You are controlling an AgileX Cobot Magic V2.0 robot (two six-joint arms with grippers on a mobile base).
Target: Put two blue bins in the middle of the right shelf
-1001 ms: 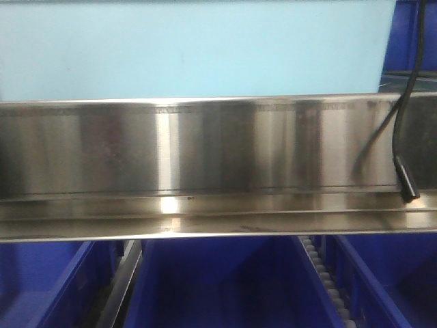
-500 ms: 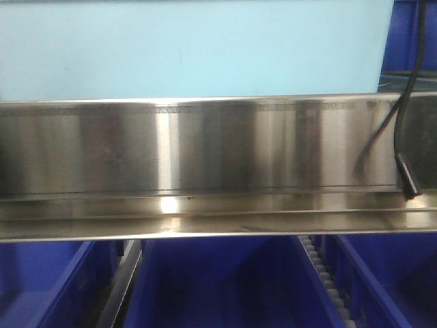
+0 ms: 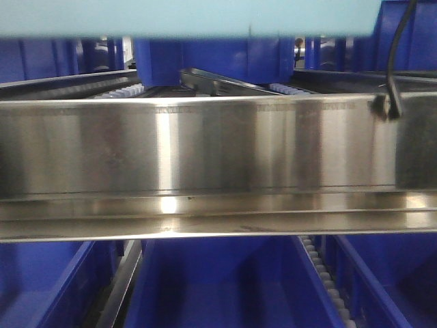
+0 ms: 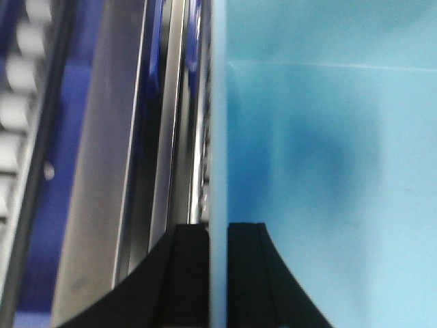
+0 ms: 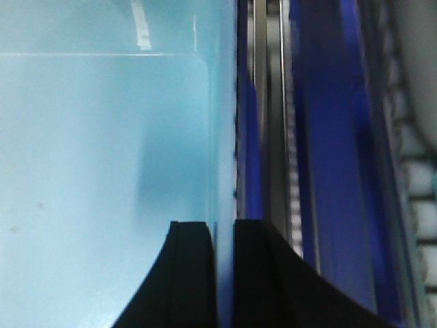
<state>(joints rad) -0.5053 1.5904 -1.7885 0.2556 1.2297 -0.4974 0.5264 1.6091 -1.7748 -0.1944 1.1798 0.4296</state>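
One pale blue bin [image 3: 191,17] hangs across the top of the front view, its underside above the steel shelf rail [image 3: 205,150]. In the left wrist view my left gripper [image 4: 217,229] is shut on the bin's thin left wall [image 4: 217,102], one black finger on each side, with the bin's inside [image 4: 328,171] to the right. In the right wrist view my right gripper [image 5: 225,225] is shut on the opposite wall, the bin's inside [image 5: 102,171] lying to the left. Only this one pale bin shows.
Dark blue bins [image 3: 218,287] sit on the level below the rail, with white roller tracks [image 3: 321,273] between them. More dark blue bins [image 3: 212,61] stand behind on the rail's level. A black cable [image 3: 390,68] hangs at the right.
The pale bin has risen in the front view, from filling the space above the rail to a strip at the top. The dark bins behind it now show. The cable's end has gone up.
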